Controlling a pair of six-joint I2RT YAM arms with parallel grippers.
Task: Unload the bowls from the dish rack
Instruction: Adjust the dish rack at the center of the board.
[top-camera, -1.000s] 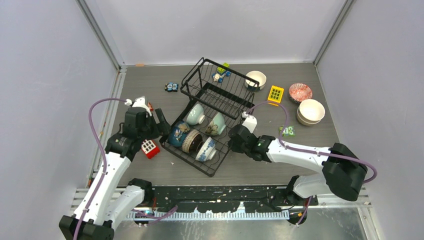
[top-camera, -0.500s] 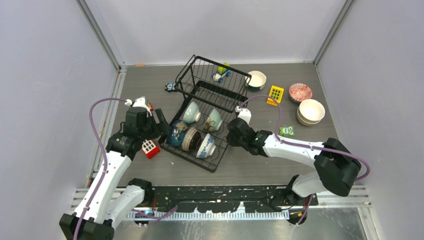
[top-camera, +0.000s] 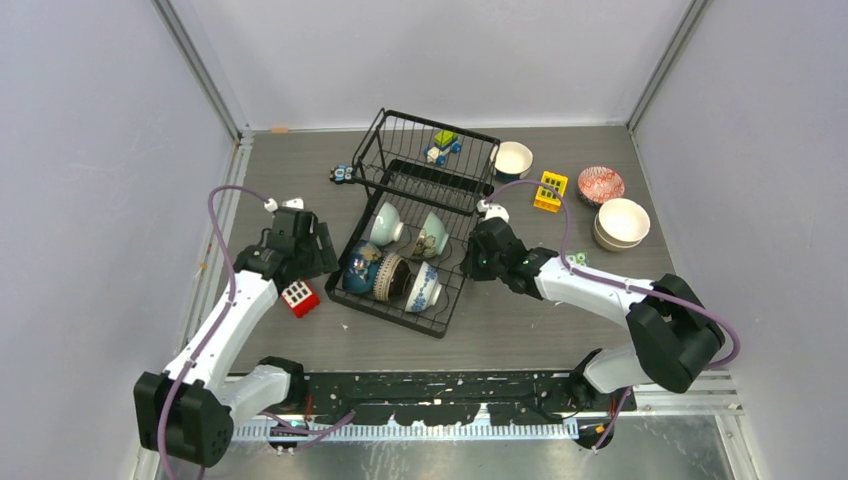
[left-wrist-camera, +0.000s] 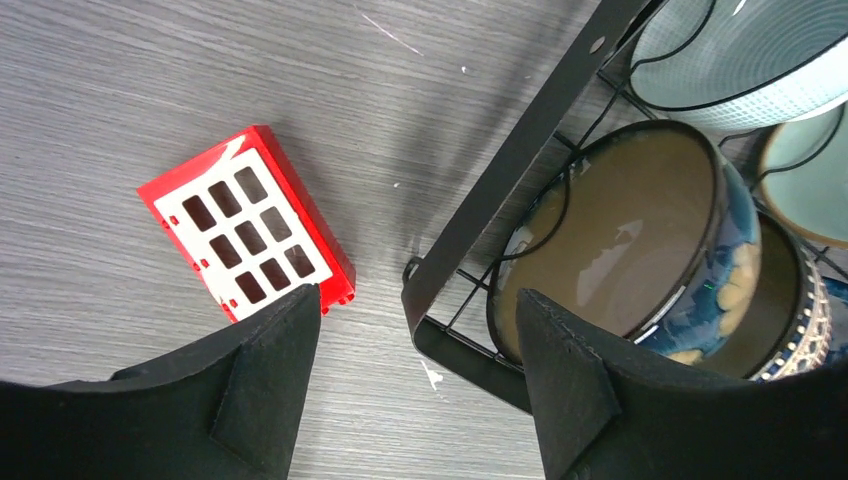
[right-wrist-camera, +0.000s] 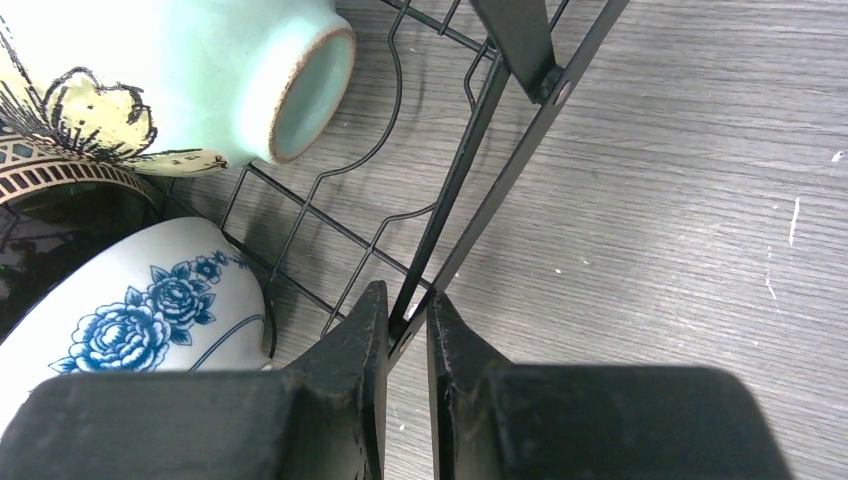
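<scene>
The black wire dish rack (top-camera: 437, 327) holds several bowls on edge: two pale green (top-camera: 388, 224), a dark blue one with a brown inside (top-camera: 357, 270), a brown one (top-camera: 388, 277) and a blue-and-white one (top-camera: 424, 287). My right gripper (top-camera: 474, 262) is shut on the rack's right rim bar (right-wrist-camera: 500, 190), beside the blue-and-white bowl (right-wrist-camera: 130, 320). My left gripper (top-camera: 322, 250) is open and empty, its jaws astride the rack's near-left corner (left-wrist-camera: 460, 345), next to the dark blue bowl (left-wrist-camera: 610, 250).
A red toy block (left-wrist-camera: 245, 235) lies by the left gripper. On the table right of the rack are a white bowl (top-camera: 513, 158), a yellow block (top-camera: 549, 190), a red-patterned bowl (top-camera: 600, 184) and stacked cream bowls (top-camera: 622, 222). Small toys lie around the rack's raised back.
The rack has shifted and turned with my right gripper, which moved farther up the table holding its rim. My left gripper moved down, closer to the rack's corner.
</scene>
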